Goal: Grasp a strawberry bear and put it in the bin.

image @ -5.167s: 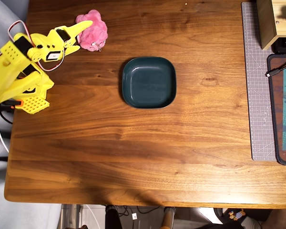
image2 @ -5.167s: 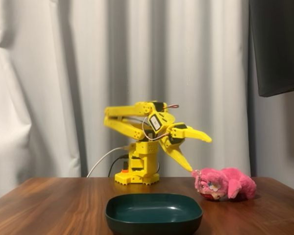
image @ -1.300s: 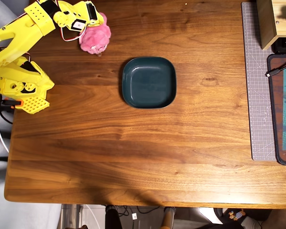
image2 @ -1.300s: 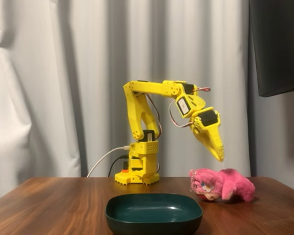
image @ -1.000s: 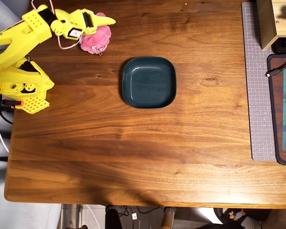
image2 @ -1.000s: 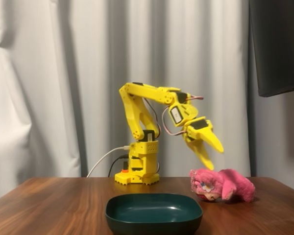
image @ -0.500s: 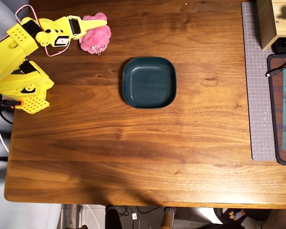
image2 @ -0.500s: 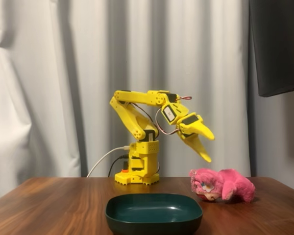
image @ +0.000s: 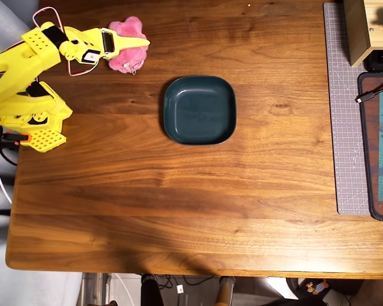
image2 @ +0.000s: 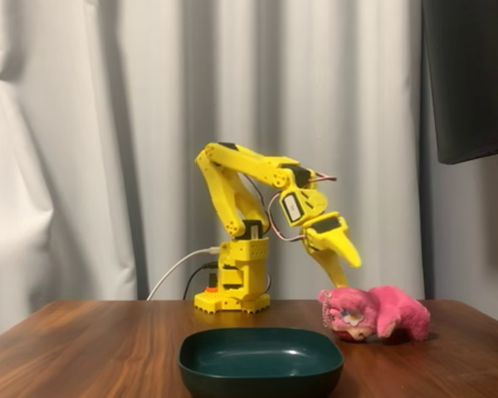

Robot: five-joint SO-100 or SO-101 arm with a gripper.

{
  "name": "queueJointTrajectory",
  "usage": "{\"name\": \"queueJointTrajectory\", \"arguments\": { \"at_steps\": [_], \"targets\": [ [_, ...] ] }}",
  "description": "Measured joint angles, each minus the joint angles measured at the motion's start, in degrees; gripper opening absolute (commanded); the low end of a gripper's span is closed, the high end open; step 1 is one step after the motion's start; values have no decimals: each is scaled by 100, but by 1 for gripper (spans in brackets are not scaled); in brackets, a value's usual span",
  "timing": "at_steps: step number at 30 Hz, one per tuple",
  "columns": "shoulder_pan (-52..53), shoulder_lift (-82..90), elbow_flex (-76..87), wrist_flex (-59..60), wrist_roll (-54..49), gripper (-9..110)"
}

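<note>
The strawberry bear (image: 129,58) is a fluffy pink plush lying on the wooden table near its far left corner in the overhead view. In the fixed view the strawberry bear (image2: 380,311) lies right of the arm, face toward the camera. My yellow gripper (image: 142,44) reaches over the plush from the left. Seen from the fixed view, the gripper (image2: 349,274) points down and is open, its lower fingertip just above the plush's head end. Nothing is held. The bin (image: 199,109), a dark teal square dish, sits empty mid-table, and the bin (image2: 261,361) is nearest the fixed camera.
The arm's base (image: 32,121) stands at the table's left edge with a white cable. A grey cutting mat (image: 345,108), a wooden box (image: 365,29) and a dark mat (image: 380,146) line the right side. Curtains hang behind the arm.
Over the last half second the gripper has dropped and reached out toward the plush, and its fingers have narrowed. The plush and the dish have stayed put.
</note>
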Motion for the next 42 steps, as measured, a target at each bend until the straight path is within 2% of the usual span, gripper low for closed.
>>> {"name": "queueJointTrajectory", "arguments": {
  "at_steps": [5, 8, 21, 25, 31, 36, 42],
  "targets": [
    [9, -97, -18, 334, -352, 46],
    [422, -62, 9, 510, -413, 45],
    [571, 1046, 176, 642, -413, 43],
    [562, 668, 132, 492, -299, 45],
    [-53, -466, -114, 492, -123, 46],
    [-149, -624, -114, 712, -114, 44],
    [527, -404, -114, 738, -114, 41]
  ]
}}
